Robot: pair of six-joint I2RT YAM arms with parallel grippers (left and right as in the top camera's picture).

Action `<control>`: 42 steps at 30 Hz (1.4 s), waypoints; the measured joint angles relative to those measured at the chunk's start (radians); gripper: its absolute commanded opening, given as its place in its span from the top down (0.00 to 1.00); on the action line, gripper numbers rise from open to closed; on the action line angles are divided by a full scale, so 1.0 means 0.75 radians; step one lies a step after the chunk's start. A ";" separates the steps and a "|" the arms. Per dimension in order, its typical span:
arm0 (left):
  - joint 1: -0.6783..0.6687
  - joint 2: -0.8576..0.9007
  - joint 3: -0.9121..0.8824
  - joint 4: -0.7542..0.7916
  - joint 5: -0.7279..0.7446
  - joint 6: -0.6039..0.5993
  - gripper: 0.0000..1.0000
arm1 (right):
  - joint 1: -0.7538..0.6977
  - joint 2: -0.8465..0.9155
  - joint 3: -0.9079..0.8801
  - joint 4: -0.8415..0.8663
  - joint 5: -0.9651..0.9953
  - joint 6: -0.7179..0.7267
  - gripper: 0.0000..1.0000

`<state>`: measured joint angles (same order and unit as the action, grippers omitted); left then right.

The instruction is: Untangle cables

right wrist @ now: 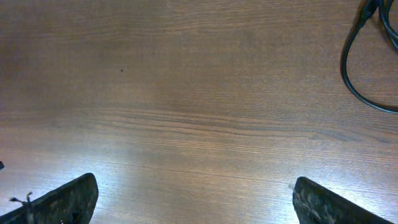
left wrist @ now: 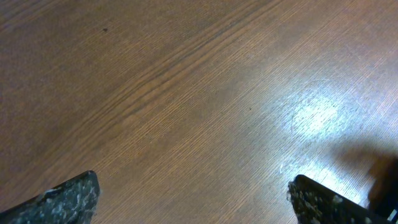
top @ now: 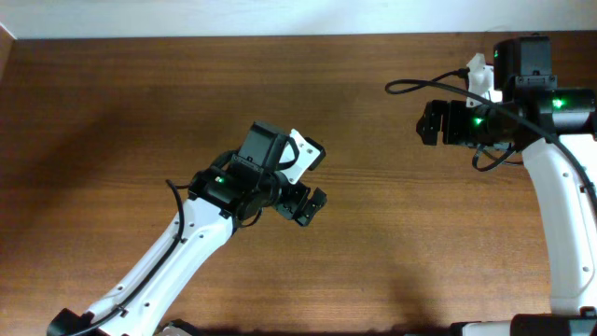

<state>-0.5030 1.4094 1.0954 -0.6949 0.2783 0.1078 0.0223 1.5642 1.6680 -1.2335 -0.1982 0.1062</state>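
Note:
No loose thin looped cables with plug ends show in any view. My left gripper [top: 308, 205] [left wrist: 193, 199] hangs over the middle of the brown wooden table [top: 140, 121], open and empty, with only bare wood between its fingers. My right gripper [top: 427, 121] [right wrist: 193, 199] is at the back right, open and empty, over bare wood. A black cord [top: 410, 86] [right wrist: 348, 68] curves just beyond the right gripper. It runs back to the right arm's wrist and looks like the arm's own wire.
The right arm's white link [top: 560, 215] runs along the right edge. The left arm's white link [top: 177, 252] comes in from the bottom left. The table's far edge [top: 280, 35] meets a pale wall.

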 measured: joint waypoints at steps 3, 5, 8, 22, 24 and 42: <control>0.000 0.000 0.000 0.000 0.000 0.000 0.01 | 0.000 0.000 0.000 0.000 0.000 0.000 0.01; 0.000 0.000 0.000 0.000 0.000 0.000 0.01 | 0.000 0.000 0.000 0.000 0.000 0.000 0.01; 0.000 0.000 0.000 0.000 0.000 0.000 0.01 | 0.000 0.000 0.000 0.000 0.000 0.000 0.01; 0.000 0.000 0.000 -0.002 0.000 0.000 0.01 | 0.000 0.000 0.000 0.000 0.000 0.000 0.01; 0.000 0.000 0.001 -0.020 -0.025 0.000 0.01 | 0.000 0.000 0.000 0.001 0.000 0.000 0.01; 0.316 -1.185 -0.998 0.618 0.185 0.154 0.01 | 0.000 0.003 0.000 0.000 -0.005 -0.001 0.01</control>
<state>-0.2661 0.5209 0.3470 -0.2310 0.4171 0.2234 0.0223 1.5661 1.6680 -1.2335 -0.2016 0.1059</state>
